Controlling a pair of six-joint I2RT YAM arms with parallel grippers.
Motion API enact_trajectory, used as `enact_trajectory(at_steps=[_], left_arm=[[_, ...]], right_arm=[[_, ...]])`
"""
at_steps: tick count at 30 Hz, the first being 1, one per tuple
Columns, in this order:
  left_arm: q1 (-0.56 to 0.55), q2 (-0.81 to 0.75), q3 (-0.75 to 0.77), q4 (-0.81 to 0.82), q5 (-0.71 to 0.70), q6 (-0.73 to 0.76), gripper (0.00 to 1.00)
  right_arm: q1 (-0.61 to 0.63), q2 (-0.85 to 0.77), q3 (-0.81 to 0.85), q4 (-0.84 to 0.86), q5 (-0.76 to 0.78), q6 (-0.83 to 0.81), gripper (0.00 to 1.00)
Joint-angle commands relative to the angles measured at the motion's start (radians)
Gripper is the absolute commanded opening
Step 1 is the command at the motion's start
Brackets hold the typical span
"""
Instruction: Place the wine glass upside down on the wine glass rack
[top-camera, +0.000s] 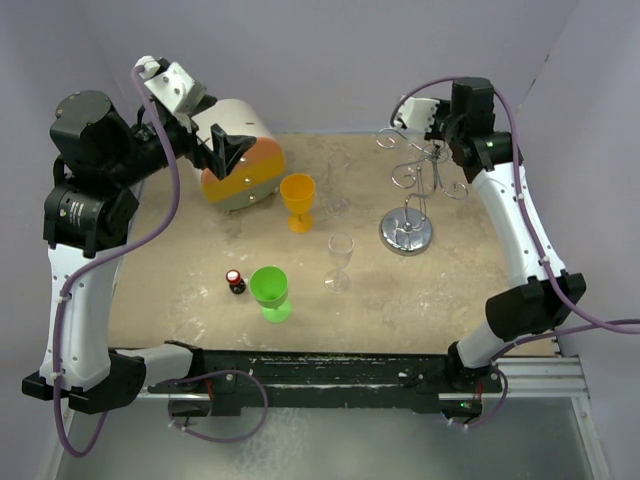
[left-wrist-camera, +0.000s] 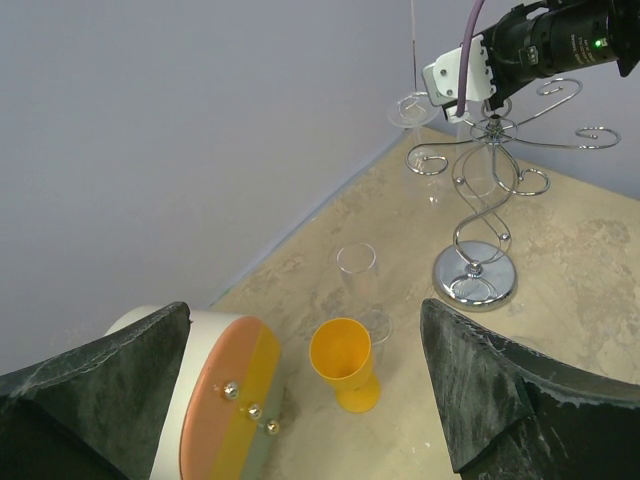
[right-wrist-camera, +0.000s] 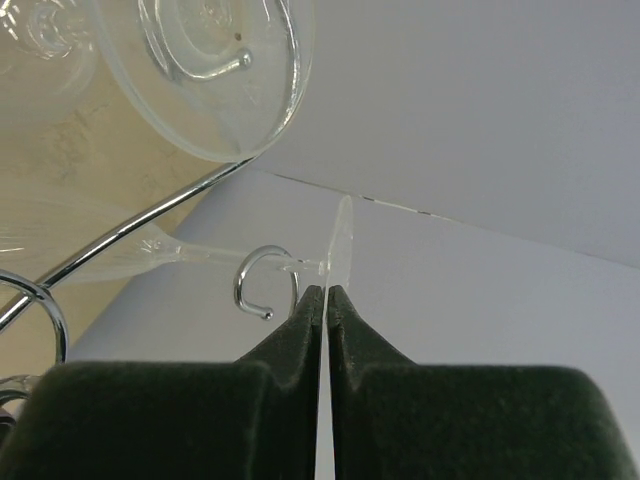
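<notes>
The tan table (top-camera: 450, 300) carries everything. From its middle, the wine glass rack (top-camera: 407, 232) stands on its chrome base at about 3 o'clock. A round pastel container (top-camera: 245, 165) lies at 10 o'clock. An orange goblet (top-camera: 298, 195) is near 11, a green goblet (top-camera: 270, 288) at 7, and an upright clear glass (top-camera: 340, 255) is close to the centre. A small bottle (top-camera: 234, 282) sits just beside the green goblet, at its 9 o'clock.

The left gripper (top-camera: 226, 150) hangs above the container with its jaws spread wide and nothing between them.

The right arm reaches over the rack's looped arms, at roughly 11 o'clock from the pole. The right gripper (right-wrist-camera: 327, 292) is clenched on the foot of the wine glass (right-wrist-camera: 342, 235), and the thin disc is pinched edge-on between the pads. From there the stem runs out across a curled hook (right-wrist-camera: 241, 283) of the rack. I cannot tell whether the stem sits inside the loop or only beside it. The foot of a second glass (right-wrist-camera: 215, 70) shows over a neighbouring wire.

This looks like the hanging step itself, late in the task. The next move, I'd judge, calls for easing the stem fully into the loop so the foot rests on the wire. Only then should the jaws part, slowly, because the neighbouring glass is close.
</notes>
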Motion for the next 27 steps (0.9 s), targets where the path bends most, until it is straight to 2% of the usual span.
enact_trajectory(at_steps=[1,14,27], left_arm=[[0.006,-0.007,0.002,0.020,0.016,0.012,1.00],[0.006,-0.014,-0.002,0.022,0.011,0.008,1.00],[0.005,-0.030,-0.014,0.017,0.005,0.016,1.00]], right_arm=[[0.010,-0.003,-0.008,-0.004,-0.028,0.037,0.04],[0.010,-0.004,-0.039,0.006,-0.028,0.096,0.09],[0.011,-0.006,-0.012,-0.006,-0.055,0.143,0.20]])
